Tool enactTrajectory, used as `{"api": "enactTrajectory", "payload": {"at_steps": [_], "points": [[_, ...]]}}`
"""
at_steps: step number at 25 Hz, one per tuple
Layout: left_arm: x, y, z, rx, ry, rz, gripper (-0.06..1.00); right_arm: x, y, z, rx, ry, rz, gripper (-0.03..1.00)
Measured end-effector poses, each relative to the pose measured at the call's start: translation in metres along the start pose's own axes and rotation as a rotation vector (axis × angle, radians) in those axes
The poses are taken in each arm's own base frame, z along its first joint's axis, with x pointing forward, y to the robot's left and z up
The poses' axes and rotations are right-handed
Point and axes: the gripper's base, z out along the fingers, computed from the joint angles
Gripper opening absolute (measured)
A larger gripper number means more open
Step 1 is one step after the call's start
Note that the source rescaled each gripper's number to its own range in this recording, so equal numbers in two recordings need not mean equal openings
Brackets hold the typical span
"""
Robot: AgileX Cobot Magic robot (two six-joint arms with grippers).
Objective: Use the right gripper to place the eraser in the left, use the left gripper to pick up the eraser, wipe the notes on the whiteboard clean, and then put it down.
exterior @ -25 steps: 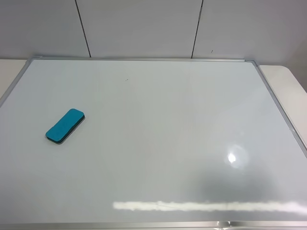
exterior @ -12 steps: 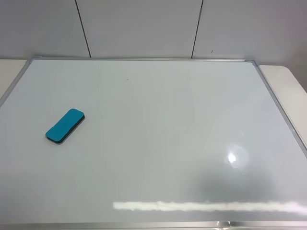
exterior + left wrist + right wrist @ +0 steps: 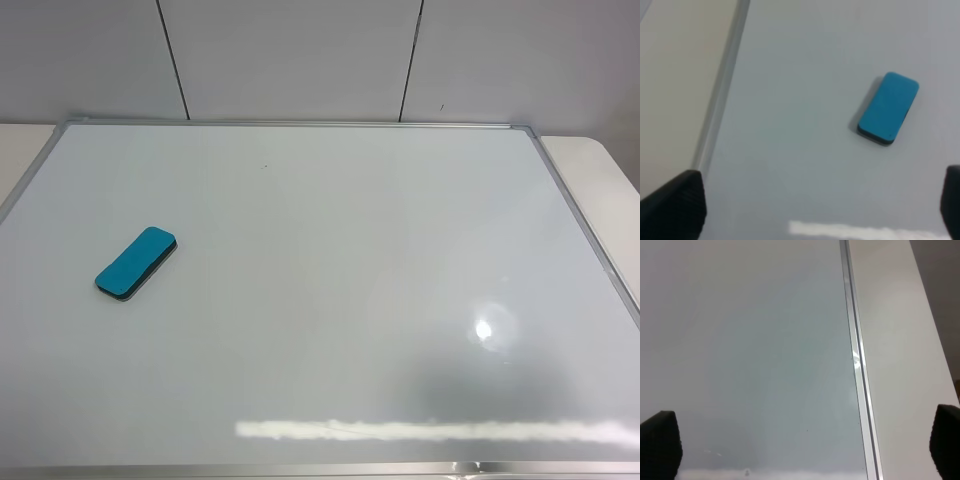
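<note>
Evidently only the left gripper has shifted over the last second: the eraser (image 3: 136, 263) lies flat on the whiteboard (image 3: 350, 300), ahead of the left fingers (image 3: 677, 207), spread wide; right fingers (image 3: 660, 442) likewise wide, empty. Task looks finished.

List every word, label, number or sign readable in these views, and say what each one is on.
None: no readable text shows in any view.
whiteboard: no legible writing, only a tiny dark speck near its far edge and glare streaks.
eraser: plain teal top, with no label or brand visible.
Wall panels behind the board: blank.
</note>
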Motion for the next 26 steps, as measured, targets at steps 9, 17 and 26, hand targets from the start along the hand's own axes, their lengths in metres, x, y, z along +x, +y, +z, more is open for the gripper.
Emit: {"api": "enactTrajectory", "payload": {"at_steps": [9, 17, 26], "points": [[0.0000, 0.0000, 0.0000, 0.000, 0.000, 0.001, 1.00, 0.0000, 0.0000, 0.0000, 0.000, 0.000, 0.000, 1.00], [0.0000, 0.0000, 0.0000, 0.000, 0.000, 0.001, 1.00, 0.0000, 0.0000, 0.0000, 0.000, 0.000, 0.000, 1.00], [0.0000, 0.0000, 0.0000, 0.000, 0.000, 0.001, 1.00, 0.0000, 0.0000, 0.0000, 0.000, 0.000, 0.000, 1.00]]}}
